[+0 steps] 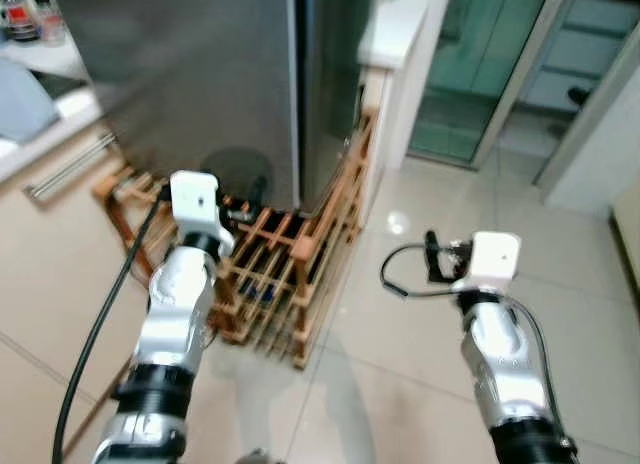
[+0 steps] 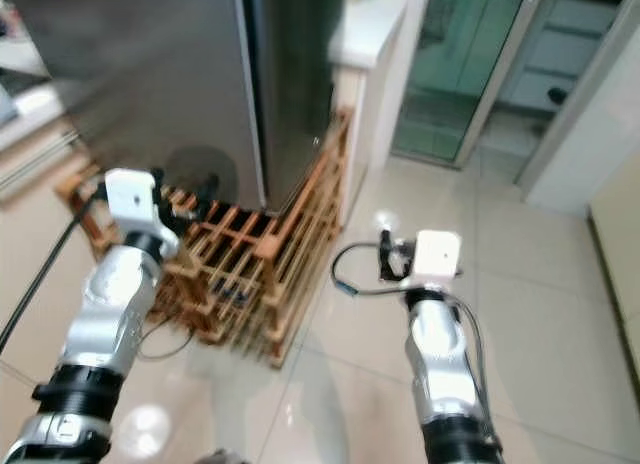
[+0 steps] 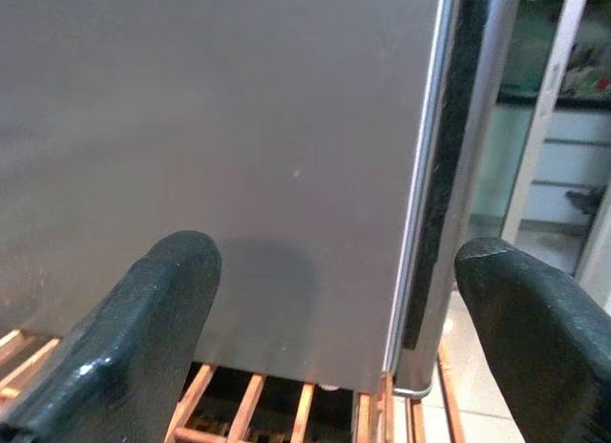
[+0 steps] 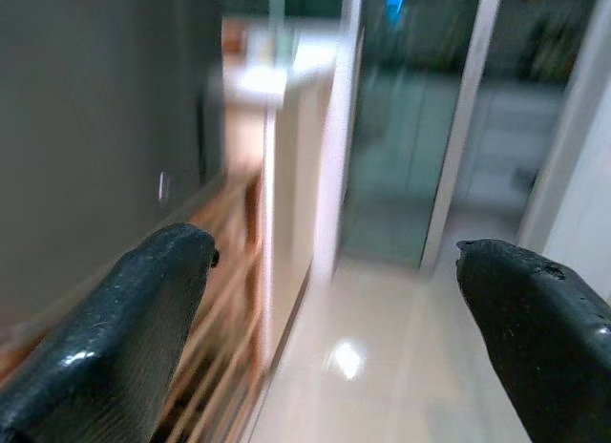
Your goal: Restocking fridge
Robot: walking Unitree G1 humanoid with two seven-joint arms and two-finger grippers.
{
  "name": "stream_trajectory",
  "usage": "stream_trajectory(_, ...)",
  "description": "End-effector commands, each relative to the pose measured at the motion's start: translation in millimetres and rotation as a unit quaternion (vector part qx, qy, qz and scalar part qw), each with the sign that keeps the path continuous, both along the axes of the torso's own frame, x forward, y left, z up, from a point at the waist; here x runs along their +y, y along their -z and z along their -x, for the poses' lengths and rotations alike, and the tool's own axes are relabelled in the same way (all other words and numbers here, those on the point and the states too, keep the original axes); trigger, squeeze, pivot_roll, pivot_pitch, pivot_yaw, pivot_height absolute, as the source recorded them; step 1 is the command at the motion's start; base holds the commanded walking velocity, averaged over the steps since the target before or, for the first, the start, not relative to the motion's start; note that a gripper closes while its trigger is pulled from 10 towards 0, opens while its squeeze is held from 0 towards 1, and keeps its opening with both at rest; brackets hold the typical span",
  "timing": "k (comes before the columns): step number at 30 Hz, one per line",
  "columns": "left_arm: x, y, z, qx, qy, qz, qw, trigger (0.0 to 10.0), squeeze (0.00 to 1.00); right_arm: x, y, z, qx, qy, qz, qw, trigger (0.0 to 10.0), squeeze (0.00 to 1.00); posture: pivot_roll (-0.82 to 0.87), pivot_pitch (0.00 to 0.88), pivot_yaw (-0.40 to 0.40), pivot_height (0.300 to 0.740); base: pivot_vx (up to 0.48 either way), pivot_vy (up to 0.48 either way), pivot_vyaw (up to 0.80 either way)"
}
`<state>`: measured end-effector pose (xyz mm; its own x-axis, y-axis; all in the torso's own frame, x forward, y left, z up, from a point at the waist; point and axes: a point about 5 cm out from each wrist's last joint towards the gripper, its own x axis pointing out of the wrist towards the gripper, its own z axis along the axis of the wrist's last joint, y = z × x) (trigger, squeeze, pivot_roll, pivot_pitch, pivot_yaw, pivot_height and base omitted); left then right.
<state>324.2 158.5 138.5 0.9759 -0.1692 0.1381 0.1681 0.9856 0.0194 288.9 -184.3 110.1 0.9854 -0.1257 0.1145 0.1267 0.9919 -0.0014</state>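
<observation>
Bright, even light; all views but the left wrist motion-blurred; glare spots on floor (image 1: 397, 222).

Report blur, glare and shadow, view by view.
Eye views: soft motion blur; ceiling-light glare on the floor tiles; round shadow on the fridge door. Left wrist view: fairly sharp, dim shadow on the door. Right wrist view: background heavily blurred, fingers clearer.

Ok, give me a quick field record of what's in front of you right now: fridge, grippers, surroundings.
fridge: grey fridge ahead, door shut
rack: wooden rack on the floor at its base
left gripper: open, empty, facing the fridge door above the rack
right gripper: open, empty, over bare floor right of the rack
beyond: glass door to the right
</observation>
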Motion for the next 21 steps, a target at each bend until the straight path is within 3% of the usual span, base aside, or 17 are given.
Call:
stream_trajectory(1, -0.3, -8, 5.0, -0.01, 0.006, -0.002, 1.0, 10.0, 0.0, -7.7, -11, 8.1, -0.013, 0.007, 0.002, 1.0, 10.0, 0.0, -0.04, 0.0, 0.013, 0.74, 0.0, 0.0, 0.0)
stream_trajectory(5, 11.9, -4, 45.8, 0.003, 0.044, -0.019, 0.999, 10.0, 0.0, -17.9, 9, 50.7, 0.042, -0.002, -0.001, 0.999, 10.0, 0.0, -0.03, 0.0, 0.006, 0.74, 0.0, 0.0, 0.0)
stream_trajectory(6, 9.8, -5, 48.6, 0.001, 0.049, -0.017, 0.999, 10.0, 0.0, -19.2, 9, 53.6, 0.042, 0.001, 0.0, 0.999, 10.0, 0.0, -0.02, 0.0, 0.003, 0.74, 0.0, 0.0, 0.0)
stream_trajectory(10, 1.2, -11, 43.8, -0.009, 0.042, -0.003, 0.999, 10.0, 0.0, -17.6, 6, 52.2, 0.036, 0.003, 0.003, 0.999, 10.0, 0.0, -0.02, 0.0, 0.0, 0.74, 0.0, 0.0, 0.0)
stream_trajectory(14, -15.2, -31, 35.1, -0.033, 0.038, 0.03, 0.998, 10.0, 0.0, -8.3, -4, 38.4, 0.024, -0.017, 0.012, 0.999, 10.0, 0.0, -0.01, 0.0, -0.002, 0.74, 0.0, -0.443, 0.0)
stream_trajectory(21, -10.0, -37, 28.2, -0.023, 0.01, 0.054, 0.998, 10.0, 0.0, -2.2, -7, 24.6, 0.024, -0.029, 0.01, 0.999, 10.0, 0.0, -0.01, 0.0, 0.004, 0.74, 0.188, -0.408, 0.0)
